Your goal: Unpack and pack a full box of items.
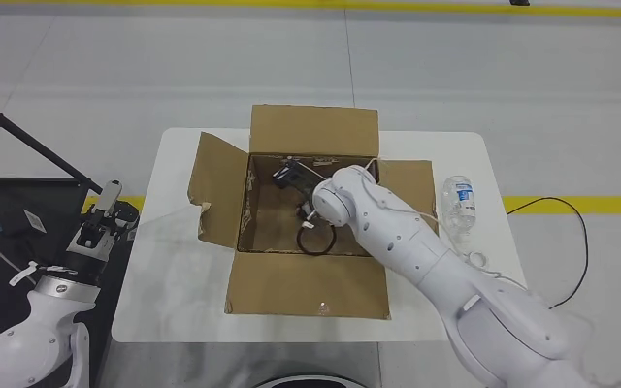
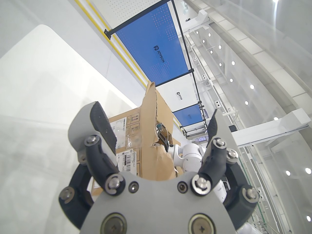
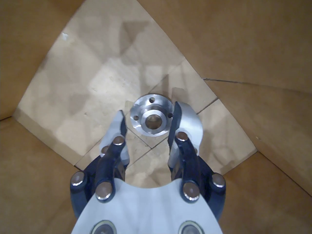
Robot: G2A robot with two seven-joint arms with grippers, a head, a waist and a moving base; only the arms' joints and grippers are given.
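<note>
A white table [image 1: 175, 291] carries an open brown cardboard box [image 1: 309, 287]. Inside the box, the right gripper [image 3: 149, 120] hangs half open and empty, straddling a round silver metal flange [image 3: 146, 105] on the box floor. Left of the box, the left gripper [image 2: 158, 118] is spread too, holding nothing.

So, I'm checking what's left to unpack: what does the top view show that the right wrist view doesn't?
Top view: a water bottle on the table beside the cardboard box, a loop of the right gripper's black cable over it. Right wrist view: a metal flange on the box floor, seen between the fingers of the open right gripper. Both: the box's brown interior.
</note>
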